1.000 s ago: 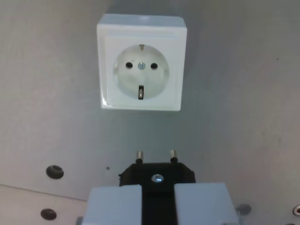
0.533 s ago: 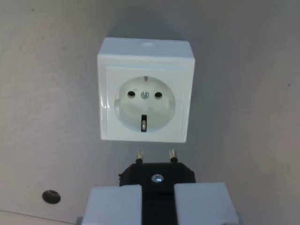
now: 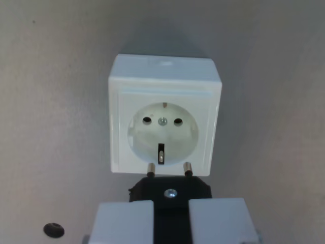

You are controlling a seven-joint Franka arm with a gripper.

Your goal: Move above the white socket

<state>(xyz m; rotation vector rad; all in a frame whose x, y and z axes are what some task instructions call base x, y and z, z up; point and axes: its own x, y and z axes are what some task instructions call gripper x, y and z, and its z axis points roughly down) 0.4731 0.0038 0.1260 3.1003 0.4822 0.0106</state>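
Observation:
The white socket point(image 3: 165, 118) is a square box with a round recess, two pin holes and a centre screw, filling the middle of the wrist view. My gripper point(image 3: 171, 213) sits at the bottom edge, its two pale grey fingers point(image 3: 124, 223) shut on a black plug point(image 3: 170, 190). The plug's two metal pins point(image 3: 151, 169) point up the picture and overlap the socket's lower edge. The rear of the plug is hidden between the fingers.
The socket stands on a flat grey plate point(image 3: 56, 101). One dark round hole point(image 3: 53, 230) shows in the plate at the bottom left.
The camera has moved toward the socket: it has grown larger and slid down the picture until its lower edge meets the plug's pins. The plug stays held in the gripper as before.

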